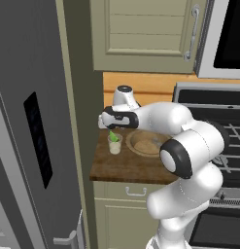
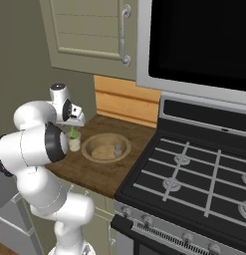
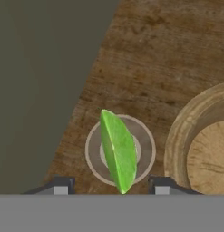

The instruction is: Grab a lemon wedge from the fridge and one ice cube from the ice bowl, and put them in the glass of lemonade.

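Hand view: hand open, fingertips cropped; lemon wedge seemingly loose above glass.

Lemon wedge atop glass of lemonade – ice bowl beside

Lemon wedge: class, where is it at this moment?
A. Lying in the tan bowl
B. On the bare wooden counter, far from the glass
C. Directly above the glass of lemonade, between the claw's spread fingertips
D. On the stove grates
C: in the hand view the lemon wedge sits over the round mouth of the glass of lemonade, the claw having a fingertip on either side, apart from it; the bowl stands beside.
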Available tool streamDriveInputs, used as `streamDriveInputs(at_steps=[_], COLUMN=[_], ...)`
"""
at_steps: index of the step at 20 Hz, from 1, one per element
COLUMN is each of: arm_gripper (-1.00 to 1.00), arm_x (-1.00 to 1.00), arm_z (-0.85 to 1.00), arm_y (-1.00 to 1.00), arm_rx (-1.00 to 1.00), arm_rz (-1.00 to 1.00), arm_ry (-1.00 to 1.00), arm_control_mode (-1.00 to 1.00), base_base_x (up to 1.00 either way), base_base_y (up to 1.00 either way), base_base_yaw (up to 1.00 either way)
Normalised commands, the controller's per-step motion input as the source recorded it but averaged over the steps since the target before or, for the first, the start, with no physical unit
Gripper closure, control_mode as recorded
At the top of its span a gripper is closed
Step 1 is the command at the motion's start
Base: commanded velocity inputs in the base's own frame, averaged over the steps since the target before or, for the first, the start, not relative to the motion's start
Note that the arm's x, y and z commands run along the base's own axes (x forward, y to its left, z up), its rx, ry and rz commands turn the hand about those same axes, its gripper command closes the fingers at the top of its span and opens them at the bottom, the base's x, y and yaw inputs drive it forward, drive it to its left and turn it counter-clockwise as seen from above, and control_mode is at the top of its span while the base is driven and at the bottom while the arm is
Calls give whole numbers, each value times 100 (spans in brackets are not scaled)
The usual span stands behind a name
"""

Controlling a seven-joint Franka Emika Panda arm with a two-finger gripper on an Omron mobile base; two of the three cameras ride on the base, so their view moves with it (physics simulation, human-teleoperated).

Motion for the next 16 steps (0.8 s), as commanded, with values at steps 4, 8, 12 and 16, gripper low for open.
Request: streamDriveInputs(at_steps=[4, 8, 12, 16], arm_gripper=[-100, -100, -100, -100], arm_x=[0, 0, -5, -12], arm_z=[0, 0, 6, 24], arm_y=[0, 0, -3, -17], arm_rx=[0, 0, 1, 7], arm_rz=[0, 0, 0, 0], arm_ry=[0, 0, 0, 0], arm_control_mode=[-100, -100, -100, -100], base_base_x=[0, 0, 0, 0], base_base_y=[0, 0, 0, 0], base_base_yaw=[0, 0, 0, 0])
